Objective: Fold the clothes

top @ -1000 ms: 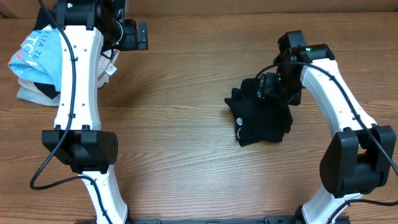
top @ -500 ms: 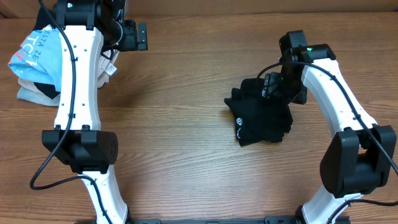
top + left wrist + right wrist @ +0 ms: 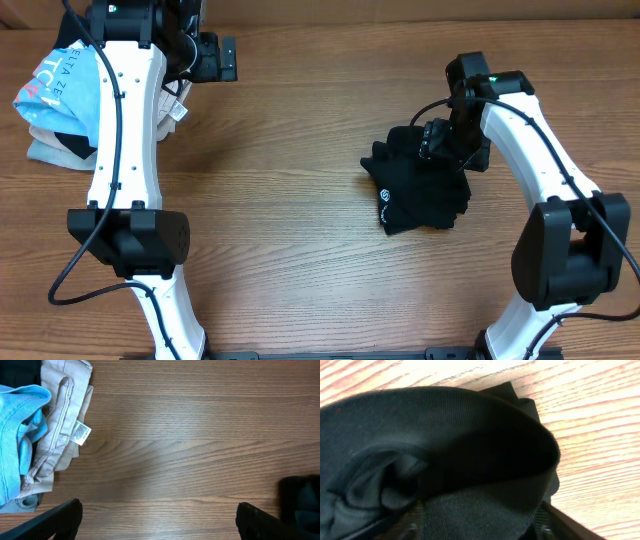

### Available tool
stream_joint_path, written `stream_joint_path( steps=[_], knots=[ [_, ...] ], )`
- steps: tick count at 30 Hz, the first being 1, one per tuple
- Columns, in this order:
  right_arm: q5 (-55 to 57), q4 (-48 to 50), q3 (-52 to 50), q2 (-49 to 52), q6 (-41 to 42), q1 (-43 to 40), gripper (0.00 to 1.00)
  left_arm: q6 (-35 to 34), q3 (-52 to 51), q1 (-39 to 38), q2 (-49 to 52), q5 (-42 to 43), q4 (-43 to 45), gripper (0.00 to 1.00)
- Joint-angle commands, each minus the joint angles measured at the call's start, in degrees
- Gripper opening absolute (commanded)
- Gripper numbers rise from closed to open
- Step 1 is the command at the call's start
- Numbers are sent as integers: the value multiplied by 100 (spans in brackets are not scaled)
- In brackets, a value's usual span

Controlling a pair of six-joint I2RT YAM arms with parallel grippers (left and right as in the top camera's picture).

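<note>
Overhead: we see the right pincer (image 3: pixel 437 140) has nudged only slightly at the back edge of the black shirt (image 3: pixel 420 195). The shirt lies crumpled mid-right on the worktop (image 3: pixel 280 220), its shape unchanged. Fabric fills the right wrist view; it is not clamped yet. Left pincer (image 3: pixel 157 520) is wide apart and empty, near the spare clothes pile (image 3: pixel 50 100). We judge folding barely begun.
</note>
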Motion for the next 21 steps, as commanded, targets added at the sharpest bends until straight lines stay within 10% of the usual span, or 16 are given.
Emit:
stream_joint_path(
  steps=[1,5,10,21],
  knots=[
    [-26,15,42,57,44,4,66,111,44,-13,-68,-79,4,100],
    [-28,-11,44,55,42,-7,49,109,44,-13,-68,-76,4,100],
    [-28,-326,227,-111,42,-61,4,109,44,-11,-68,-76,0,100],
    [-26,-1038,507,-695,-188,-922,4,111,44,-11,-68,-76,2,100]
  ],
)
